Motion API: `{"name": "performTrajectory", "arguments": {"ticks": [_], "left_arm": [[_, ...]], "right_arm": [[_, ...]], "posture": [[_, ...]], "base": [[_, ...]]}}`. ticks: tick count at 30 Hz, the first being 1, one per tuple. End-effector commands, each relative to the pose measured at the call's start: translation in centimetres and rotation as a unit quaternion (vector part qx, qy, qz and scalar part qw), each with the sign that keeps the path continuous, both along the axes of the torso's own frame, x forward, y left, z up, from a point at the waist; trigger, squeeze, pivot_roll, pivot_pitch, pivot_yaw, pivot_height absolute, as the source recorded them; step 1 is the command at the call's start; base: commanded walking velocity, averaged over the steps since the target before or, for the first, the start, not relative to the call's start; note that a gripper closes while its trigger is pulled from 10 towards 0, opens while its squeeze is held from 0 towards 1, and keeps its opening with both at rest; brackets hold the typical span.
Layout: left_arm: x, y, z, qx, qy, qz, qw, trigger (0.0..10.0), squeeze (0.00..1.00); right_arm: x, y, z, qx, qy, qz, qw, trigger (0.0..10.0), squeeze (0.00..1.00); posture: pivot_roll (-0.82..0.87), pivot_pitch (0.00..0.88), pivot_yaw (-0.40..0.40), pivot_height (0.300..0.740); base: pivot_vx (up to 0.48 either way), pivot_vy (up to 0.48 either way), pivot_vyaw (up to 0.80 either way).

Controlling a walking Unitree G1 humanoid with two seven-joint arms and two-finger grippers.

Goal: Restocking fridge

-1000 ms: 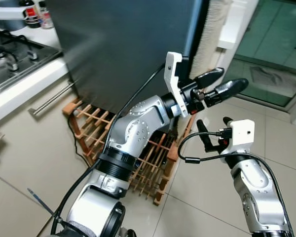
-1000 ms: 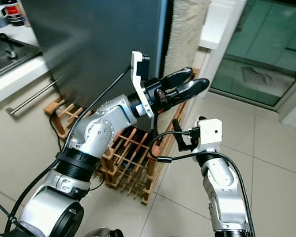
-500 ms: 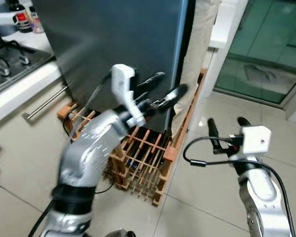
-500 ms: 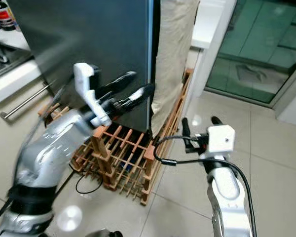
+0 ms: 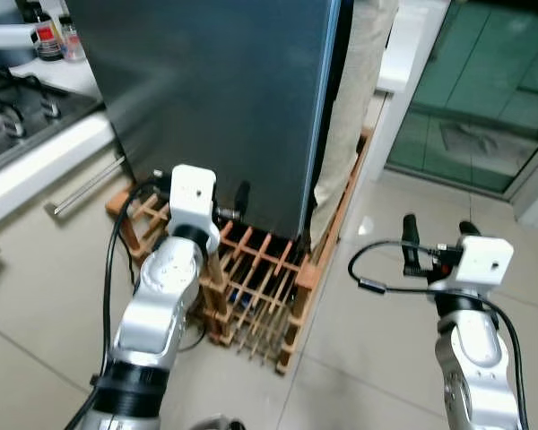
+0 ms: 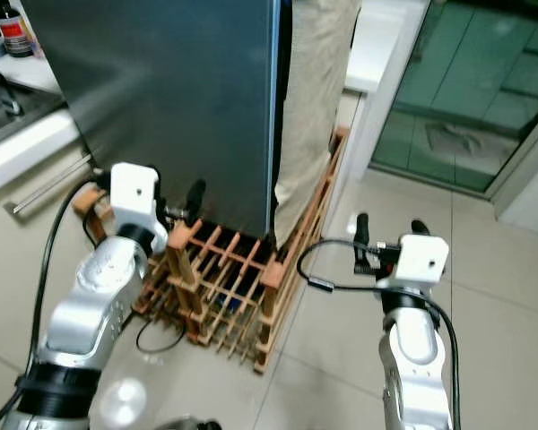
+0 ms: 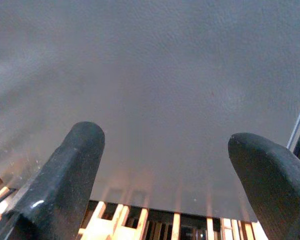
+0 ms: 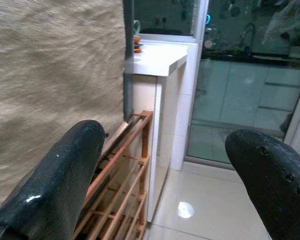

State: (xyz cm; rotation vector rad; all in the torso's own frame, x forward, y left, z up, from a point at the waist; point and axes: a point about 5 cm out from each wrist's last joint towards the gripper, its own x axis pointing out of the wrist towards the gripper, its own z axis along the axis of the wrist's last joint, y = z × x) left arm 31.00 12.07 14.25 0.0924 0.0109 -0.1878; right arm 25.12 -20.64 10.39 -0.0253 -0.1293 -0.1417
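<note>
The fridge (image 5: 215, 90) is a tall dark grey cabinet with its door closed. My left gripper (image 5: 233, 208) is held low in front of the door's bottom edge, just above the wooden rack (image 5: 260, 287). In the left wrist view its fingers (image 7: 70, 165) stand wide apart facing the grey door, holding nothing. My right gripper (image 5: 439, 235) hovers over the tiled floor to the right of the rack, open and empty. In the right wrist view its fingers (image 8: 65, 170) point past a beige cloth (image 8: 50, 65), toward the glass door.
The beige cloth (image 5: 354, 107) hangs along the fridge's right side. A white counter with a gas hob (image 5: 18, 116) and bottles (image 5: 49, 36) is at left, with a metal handle (image 5: 85, 186) below. A green glass door (image 5: 493, 90) is at the right rear. A white ledge (image 8: 160, 57) stands beside it.
My left arm has dropped from high beside the fridge's right edge to low before the door's bottom. The right gripper has shifted slightly right. The camera view has also shifted.
</note>
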Motion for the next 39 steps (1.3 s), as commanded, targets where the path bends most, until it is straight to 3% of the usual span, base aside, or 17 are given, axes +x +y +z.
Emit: {"name": "performTrajectory", "arguments": {"ticks": [1,6,12,17,26,31,36,38,39], "left_arm": [[1.2,-0.8,0.9,0.005,-0.019,-0.003,1.0,10.0,0.0],[1.0,-2.3,2.1,-0.026,-0.046,-0.038,0.998,10.0,0.0],[0.3,-1.6,2.6,-0.066,-0.062,-0.049,0.995,10.0,0.0],[-1.4,-1.2,3.0,-0.085,-0.09,-0.061,0.99,10.0,0.0],[-2.3,-1.1,4.0,-0.12,-0.106,-0.076,0.984,10.0,0.0],[-2.3,-1.1,4.3,-0.132,-0.11,-0.078,0.982,10.0,0.0],[-0.5,-1.8,4.2,-0.094,-0.1,-0.058,0.989,10.0,0.0],[-0.5,-1.8,4.2,-0.094,-0.1,-0.058,0.989,10.0,0.0],[0.2,-2.4,3.7,-0.084,-0.081,-0.065,0.991,10.0,0.0]], "right_arm": [[0.6,0.0,0.3,-0.007,-0.006,-0.001,1.0,10.0,0.0],[1.4,0.3,1.2,-0.009,-0.015,0.011,1.0,10.0,0.0],[2.1,0.2,2.4,-0.013,-0.03,0.018,0.999,10.0,0.0],[2.0,0.3,3.2,-0.031,-0.042,0.033,0.998,10.0,0.0],[2.1,0.8,3.3,-0.038,-0.039,0.056,0.997,10.0,0.0],[2.2,0.8,3.2,-0.04,-0.034,0.056,0.997,10.0,0.0],[2.4,0.9,3.0,-0.035,-0.026,0.058,0.997,10.0,0.0],[2.4,0.9,3.0,-0.035,-0.026,0.058,0.997,10.0,0.0],[2.5,0.9,3.0,-0.035,-0.026,0.059,0.997,10.0,0.0]], "posture": [[-0.08,0.0,0.032,0.74],[-0.08,0.0,0.032,0.74],[-0.11,0.0,0.033,0.74],[-0.1,0.002,0.021,0.74],[-0.09,0.004,0.011,0.74],[-0.09,0.004,0.011,0.74],[-0.09,0.0,0.007,0.74],[-0.09,0.0,0.007,0.74],[-0.09,0.0,0.007,0.74]], "base": [[0.0,0.0,0.0],[0.0,0.0,0.0],[0.0,0.0,0.0],[0.0,-0.48,0.29],[0.0,-0.48,0.66],[0.0,0.0,0.69],[0.0,0.0,0.0],[0.0,0.0,0.0],[0.0,0.0,0.0]]}}
